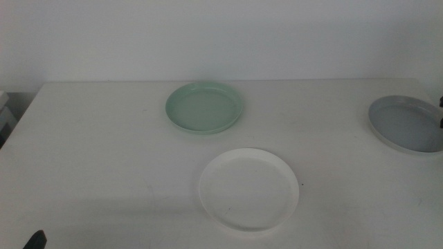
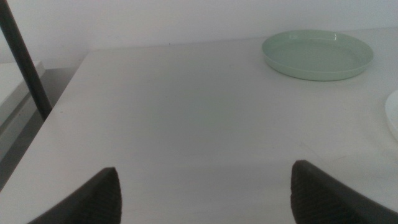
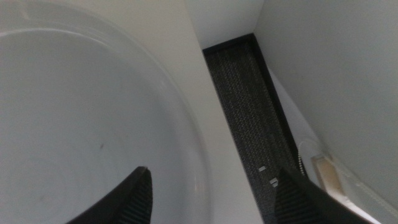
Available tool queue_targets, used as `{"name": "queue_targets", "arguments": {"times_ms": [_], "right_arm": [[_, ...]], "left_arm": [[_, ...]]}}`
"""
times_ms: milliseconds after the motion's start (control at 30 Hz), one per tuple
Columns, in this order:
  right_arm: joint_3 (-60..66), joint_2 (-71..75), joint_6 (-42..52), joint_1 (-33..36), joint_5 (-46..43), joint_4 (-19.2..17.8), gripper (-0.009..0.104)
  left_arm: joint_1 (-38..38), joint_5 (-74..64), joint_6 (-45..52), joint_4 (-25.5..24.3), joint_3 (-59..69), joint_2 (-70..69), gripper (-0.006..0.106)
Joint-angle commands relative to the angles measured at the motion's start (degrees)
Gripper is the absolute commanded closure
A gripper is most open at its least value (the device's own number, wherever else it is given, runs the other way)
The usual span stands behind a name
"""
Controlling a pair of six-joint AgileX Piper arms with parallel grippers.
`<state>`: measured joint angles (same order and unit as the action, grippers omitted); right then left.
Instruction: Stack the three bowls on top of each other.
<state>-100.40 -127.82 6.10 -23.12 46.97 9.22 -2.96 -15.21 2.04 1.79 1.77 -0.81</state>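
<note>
Three bowls lie apart on the white table (image 1: pixel 104 152). The mint green bowl (image 1: pixel 204 107) (image 2: pixel 317 55) sits at the back centre. Nearer the front is the white bowl (image 1: pixel 249 188), with only its edge (image 2: pixel 393 118) showing in the left wrist view. The grey bowl (image 1: pixel 407 123) (image 3: pixel 74 124) is at the far right edge. My right gripper (image 3: pixel 211 193) is open and straddles that bowl's rim, one jaw over the inside and one outside. The left gripper (image 2: pixel 205 193) is open and empty, raised at the front left corner (image 1: pixel 34 241).
The table's right edge runs close beside the grey bowl, with a dark woven strip (image 3: pixel 249 112) below it and a wall beyond. A dark pole (image 2: pixel 25 62) stands off the table's left side.
</note>
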Motion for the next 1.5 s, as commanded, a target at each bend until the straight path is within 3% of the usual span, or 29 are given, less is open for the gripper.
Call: {"name": "queue_targets", "arguments": {"times_ms": [0,133,333,500,600,733,833,933,1233,1467], "right_arm": [[-2.0,2.6,0.9,-0.3,-2.7,0.6,0.046],[-2.0,1.1,2.1,-0.3,-3.8,1.0,0.051],[-2.0,1.1,2.1,-0.3,-4.2,1.0,0.096],[-1.1,4.7,2.8,-0.3,-2.1,2.3,0.096],[3.8,10.8,6.2,-0.3,-2.8,8.1,0.096],[18.5,22.6,13.4,1.1,-9.7,20.4,0.096],[28.2,31.2,17.4,4.4,-15.1,25.9,0.096],[34.9,37.2,17.6,9.2,-15.3,28.5,0.096],[38.8,41.6,11.7,28.4,-15.2,26.6,0.095],[38.8,38.0,7.4,37.8,-16.7,24.4,0.095]], "left_arm": [[0.1,4.1,-0.7,0.3,-0.3,-0.7,0.003],[0.1,4.1,-0.7,0.3,-0.3,-0.7,0.003],[0.1,4.1,-0.7,0.3,-0.3,-0.7,0.003],[0.1,4.1,-0.7,0.3,-0.3,-0.7,0.003],[0.1,4.1,-0.7,0.3,-0.3,-0.7,0.003],[0.1,4.1,-0.7,0.3,-0.3,-0.7,0.003],[0.1,4.1,-0.7,0.3,-0.3,-0.7,0.003],[0.1,4.1,-0.7,0.3,-0.3,-0.7,0.003],[0.1,4.1,-0.7,0.3,-0.3,-0.7,0.003],[0.1,4.1,-0.7,0.3,-0.3,-0.7,0.003]]}}
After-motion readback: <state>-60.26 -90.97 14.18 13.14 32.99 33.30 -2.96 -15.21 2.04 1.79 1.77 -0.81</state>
